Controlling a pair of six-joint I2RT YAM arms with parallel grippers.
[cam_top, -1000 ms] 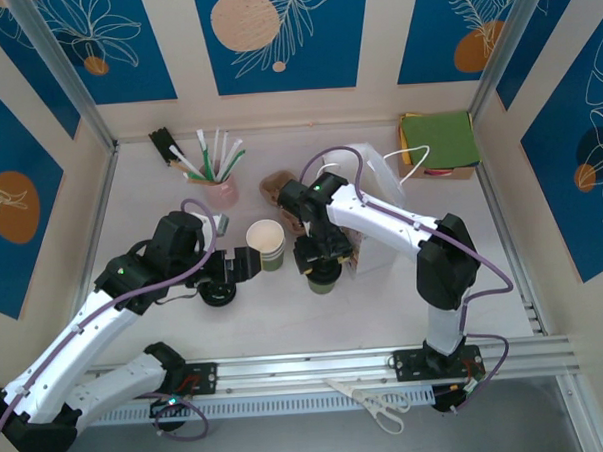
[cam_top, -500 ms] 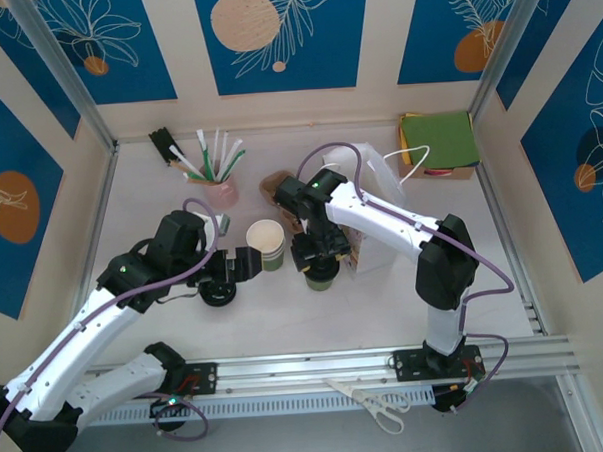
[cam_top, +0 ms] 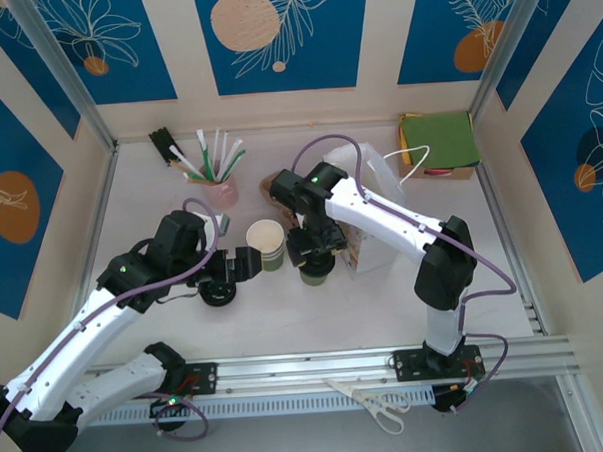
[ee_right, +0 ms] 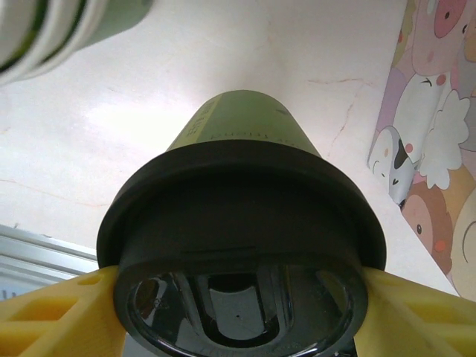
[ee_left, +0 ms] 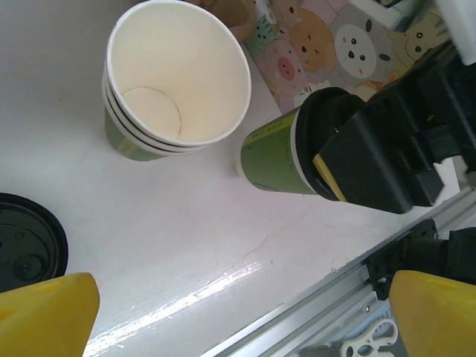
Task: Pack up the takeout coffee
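Right gripper (cam_top: 313,258) is clamped from above on the takeout coffee (cam_top: 317,273), its yellow fingers (ee_right: 52,316) pressed to either side of the black lid; whether the cup's base rests on the table I cannot tell. The coffee sits between the stack of lidless cups (cam_top: 267,242) and the white bag (cam_top: 379,178), just beside the bag's cartoon-animal print (ee_left: 335,37); left gripper (cam_top: 245,263) hangs near the stack with fingers spread apart, empty, the lone black lid (cam_top: 218,292) under it. The white table (cam_top: 160,192) is glossy and faintly scratched; blue leaf-patterned panels (cam_top: 278,32) wall it in; a metal rail (cam_top: 318,365) runs along the near edge, scissors (cam_top: 379,405) lying beside it.
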